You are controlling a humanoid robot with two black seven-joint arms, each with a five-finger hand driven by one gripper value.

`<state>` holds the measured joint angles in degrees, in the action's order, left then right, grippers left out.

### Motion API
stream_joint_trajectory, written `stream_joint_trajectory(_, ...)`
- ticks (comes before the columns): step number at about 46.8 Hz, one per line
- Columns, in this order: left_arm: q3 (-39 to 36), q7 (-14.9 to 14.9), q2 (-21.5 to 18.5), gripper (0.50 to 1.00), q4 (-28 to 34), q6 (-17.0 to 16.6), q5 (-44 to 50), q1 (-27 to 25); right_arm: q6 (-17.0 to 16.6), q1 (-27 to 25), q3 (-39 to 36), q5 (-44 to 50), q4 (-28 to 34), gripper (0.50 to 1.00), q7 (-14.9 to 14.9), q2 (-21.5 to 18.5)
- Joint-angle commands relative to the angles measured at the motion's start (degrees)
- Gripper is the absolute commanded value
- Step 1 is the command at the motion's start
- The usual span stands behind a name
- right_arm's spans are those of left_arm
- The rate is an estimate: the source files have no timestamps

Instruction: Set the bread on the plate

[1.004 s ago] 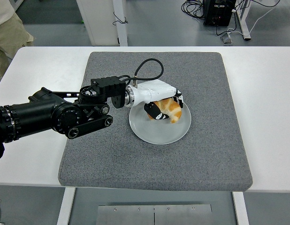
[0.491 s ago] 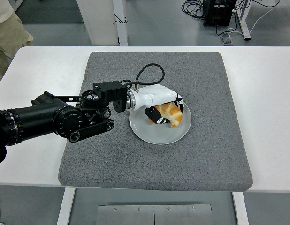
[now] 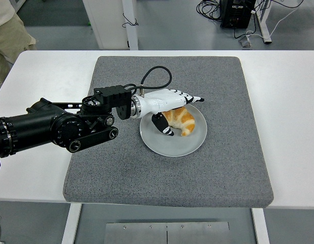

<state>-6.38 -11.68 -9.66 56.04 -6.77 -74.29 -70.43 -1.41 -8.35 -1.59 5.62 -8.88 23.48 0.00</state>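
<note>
One curved, golden bread [image 3: 181, 120] on round plate [image 3: 172, 146]

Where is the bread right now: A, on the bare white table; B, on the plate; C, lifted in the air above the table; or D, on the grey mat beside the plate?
B: the bread lies on the plate, with the left hand open just above it.

text: none readable | labels: none | brands: none | numbers: none | signs: none, anywhere in the head view
</note>
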Motion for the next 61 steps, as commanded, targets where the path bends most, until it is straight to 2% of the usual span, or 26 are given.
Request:
stream_joint_trajectory(1, 1.19, -1.33, -0.98, 0.971, 1.53, 0.00, 0.90, -0.41, 0.00, 0.00, 0.01, 0.00, 0.00, 1.000, -0.01, 0.00)
stream_joint_trajectory(7, 2.77, -3.70, -2.91, 0.971, 3.29, 0.00, 2.65, -1.03, 0.00, 0.00, 0.01, 0.00, 0.00, 1.000, -0.01, 0.00)
stream_joint_trajectory(20, 5.32, -3.70, -6.25, 0.972, 4.08, 0.09, 13.10, -4.89, 0.00, 0.00, 0.01, 0.00, 0.00, 1.000, -0.01, 0.00)
stream_joint_trajectory(32, 12.35, -4.32, -7.31, 0.972, 2.24, -0.18, 29.36, -4.99, 0.00, 0.00, 0.01, 0.00, 0.00, 1.000, -0.10, 0.00)
stream_joint_trajectory(38, 14.73, -5.81, -5.73, 0.972, -2.76, -0.44, 35.78, -4.11, 0.00, 0.00, 0.01, 0.00, 0.00, 1.000, -0.01, 0.00)
stream_joint_trajectory(47, 15.61, -6.08, 0.51, 0.971, -12.35, -0.27, 47.55, -3.40, 0.00, 0.00, 0.01, 0.00, 0.00, 1.000, -0.01, 0.00)
stream_joint_trajectory(54, 17.71, -6.78, 2.27, 0.968, -16.48, 0.17, 56.26, -2.53, 0.00, 0.00, 0.01, 0.00, 0.00, 1.000, -0.01, 0.00)
stream_joint_trajectory(61, 23.60, -6.78, 4.82, 0.968, -19.82, 1.58, 58.90, 0.46, 0.00, 0.00, 0.01, 0.00, 0.00, 1.000, -0.01, 0.00)
